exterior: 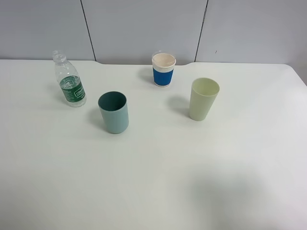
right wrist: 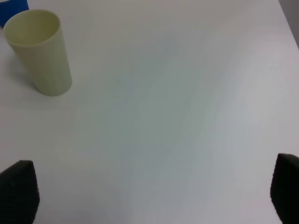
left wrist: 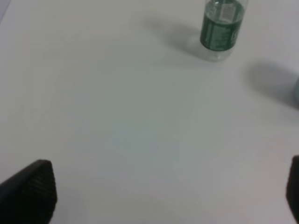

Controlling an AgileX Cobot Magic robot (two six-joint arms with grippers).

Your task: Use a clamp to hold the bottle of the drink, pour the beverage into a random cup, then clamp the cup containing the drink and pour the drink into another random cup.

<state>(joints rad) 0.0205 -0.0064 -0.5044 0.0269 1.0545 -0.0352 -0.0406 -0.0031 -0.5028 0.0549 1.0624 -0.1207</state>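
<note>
A clear plastic bottle [exterior: 70,81] with a green label stands upright at the table's far left; the left wrist view shows its lower part [left wrist: 221,27]. A teal cup [exterior: 114,112] stands right of it. A blue-sleeved paper cup [exterior: 163,70] stands at the back centre. A pale green cup [exterior: 203,98] stands to the right and shows in the right wrist view [right wrist: 39,52]. My left gripper [left wrist: 168,186] is open over bare table, well short of the bottle. My right gripper [right wrist: 152,191] is open, well away from the pale green cup. Neither gripper shows in the exterior view.
The white table [exterior: 158,172] ends at a grey panelled wall [exterior: 144,24] behind the cups. Its right edge shows in the right wrist view [right wrist: 290,23]. A corner of the blue cup [right wrist: 11,10] shows behind the pale green one.
</note>
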